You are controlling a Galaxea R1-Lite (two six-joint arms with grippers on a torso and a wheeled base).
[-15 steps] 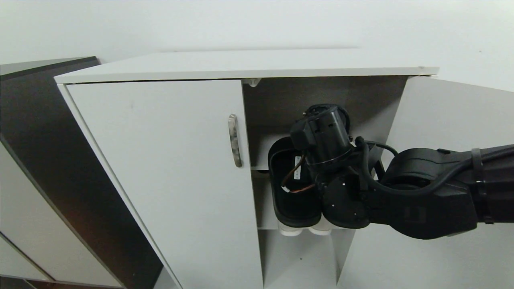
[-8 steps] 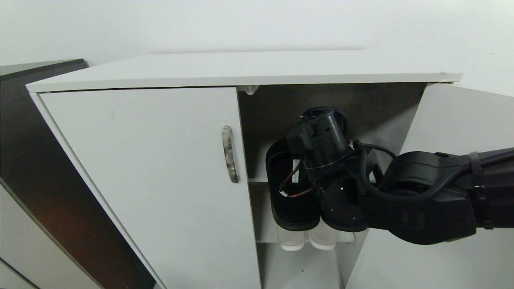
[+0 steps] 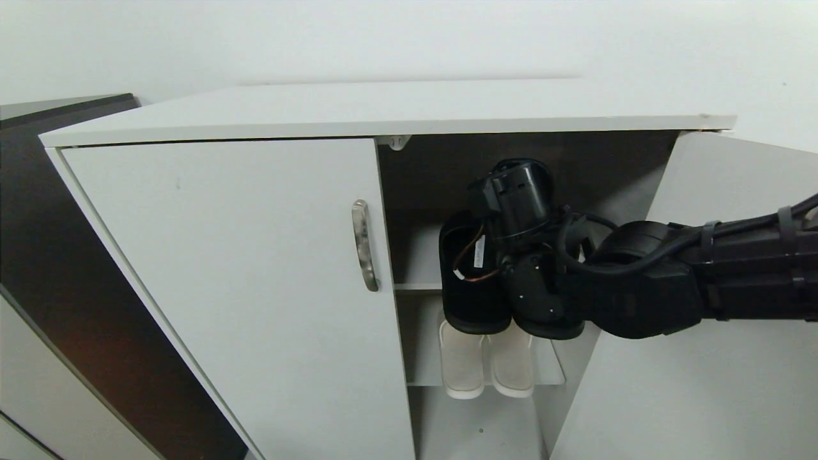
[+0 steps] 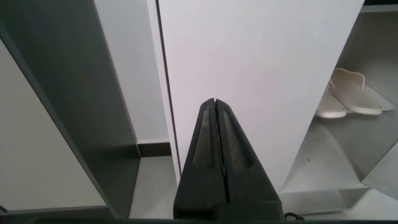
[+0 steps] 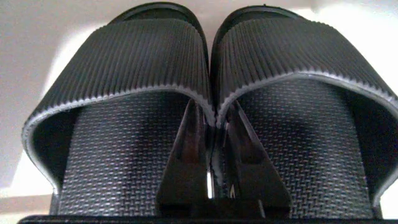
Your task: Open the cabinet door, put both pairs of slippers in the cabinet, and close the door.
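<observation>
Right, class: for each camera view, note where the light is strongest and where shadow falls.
Head view: shadow fills the top of the cabinet behind the black slippers; the white slippers below are lit. Right wrist view: bright glare around the black slippers, dark under their straps. Left wrist view: even light on the closed door.

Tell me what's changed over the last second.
The right pincer, shut on the black slippers, carried them deeper into the cabinet, uncovering more of the white slippers on the shelf below. White slippers, shut left door and open right door stayed.
</observation>
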